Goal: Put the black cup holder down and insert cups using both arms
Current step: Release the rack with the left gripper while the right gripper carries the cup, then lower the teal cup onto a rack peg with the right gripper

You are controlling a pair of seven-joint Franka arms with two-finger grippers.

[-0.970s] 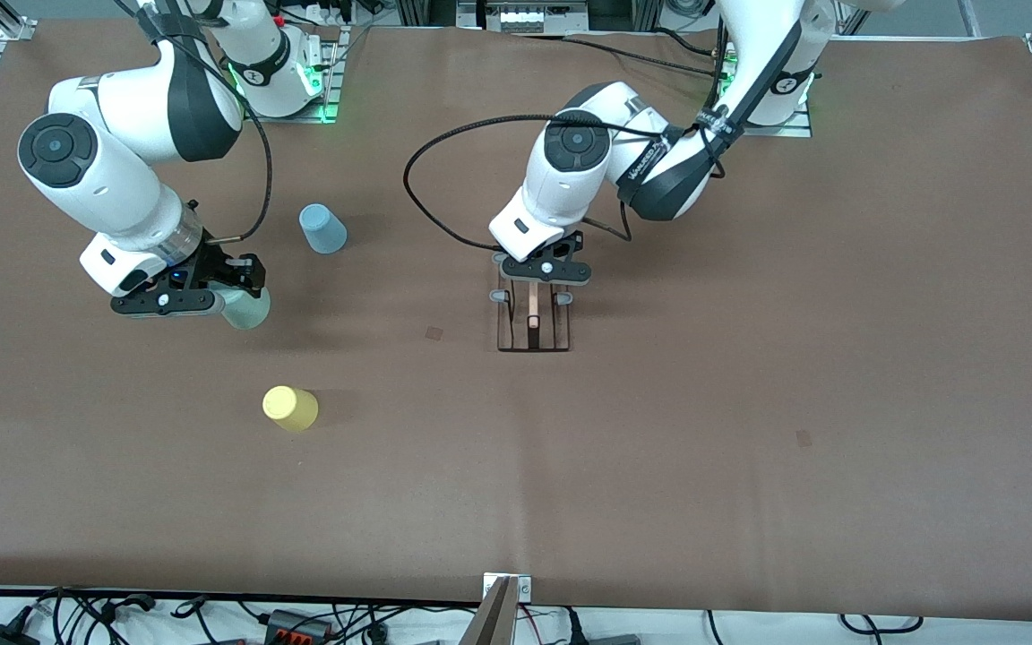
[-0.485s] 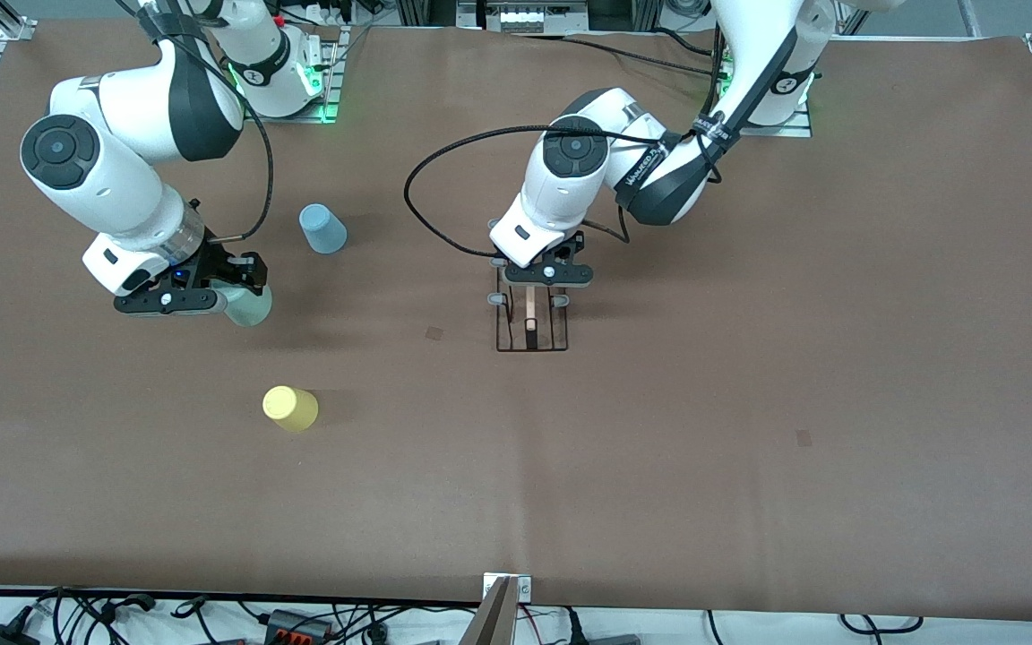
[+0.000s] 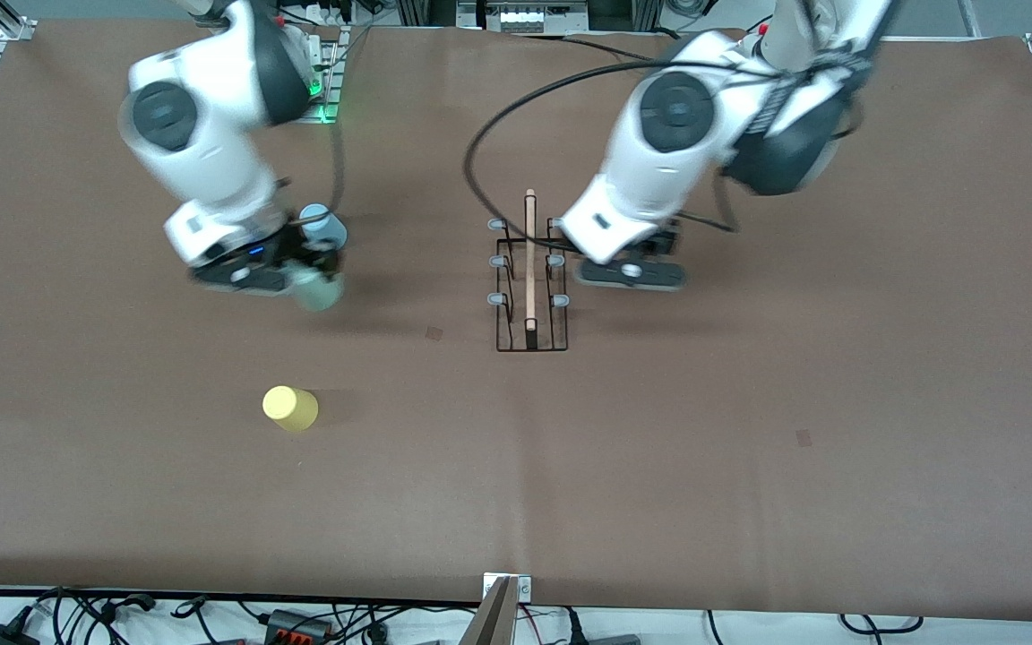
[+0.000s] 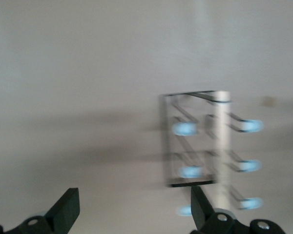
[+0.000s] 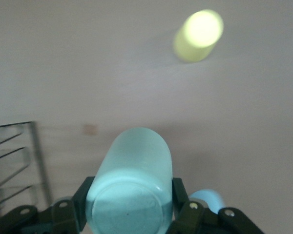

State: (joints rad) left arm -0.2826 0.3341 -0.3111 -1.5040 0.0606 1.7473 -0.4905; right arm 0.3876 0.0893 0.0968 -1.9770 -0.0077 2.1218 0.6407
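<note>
Rack [image 3: 529, 278] stands on the table beside the raised, spread left pincer [image 3: 630, 273].

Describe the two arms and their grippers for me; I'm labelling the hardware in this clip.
Both arms are glossy white with rounded shells, dark grey joint bands and round dark caps at the elbows. A black cable loops alongside each arm toward its wrist. The left gripper and right gripper are black, flat-bodied and two-fingered, with small silver screws. Green lights glow at the bases.

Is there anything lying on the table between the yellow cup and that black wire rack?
No. In the front view, only bare brown table lies between the yellow cup and the black cup holder, apart from a small dark mark on the covering.
</note>
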